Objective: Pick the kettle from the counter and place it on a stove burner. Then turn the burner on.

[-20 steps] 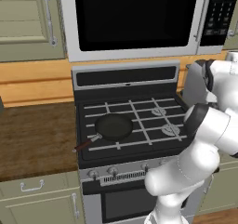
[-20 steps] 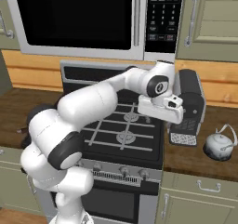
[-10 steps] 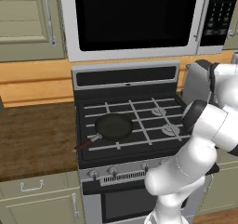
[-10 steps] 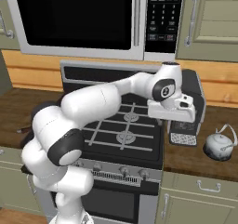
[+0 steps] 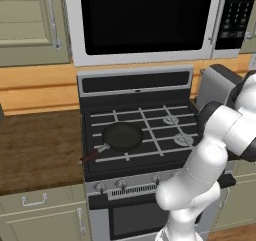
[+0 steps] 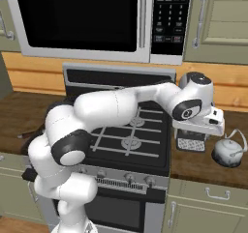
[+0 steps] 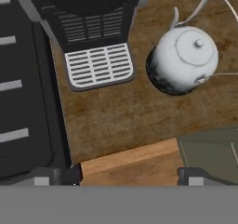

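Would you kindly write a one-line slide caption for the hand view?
Open gripper above the wood counter, with the silver kettle standing free beside a coffee machine's drip tray.

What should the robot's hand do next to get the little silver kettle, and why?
Probably slide sideways until it is right above the kettle, then come down. The gripper is open and holds nothing, and in the hand view the kettle sits off to one side on the counter, beside the coffee machine, not between the fingertips.

Home kitchen; stove (image 5: 140, 135), microwave (image 5: 145, 20), wood counter (image 6: 213, 167)
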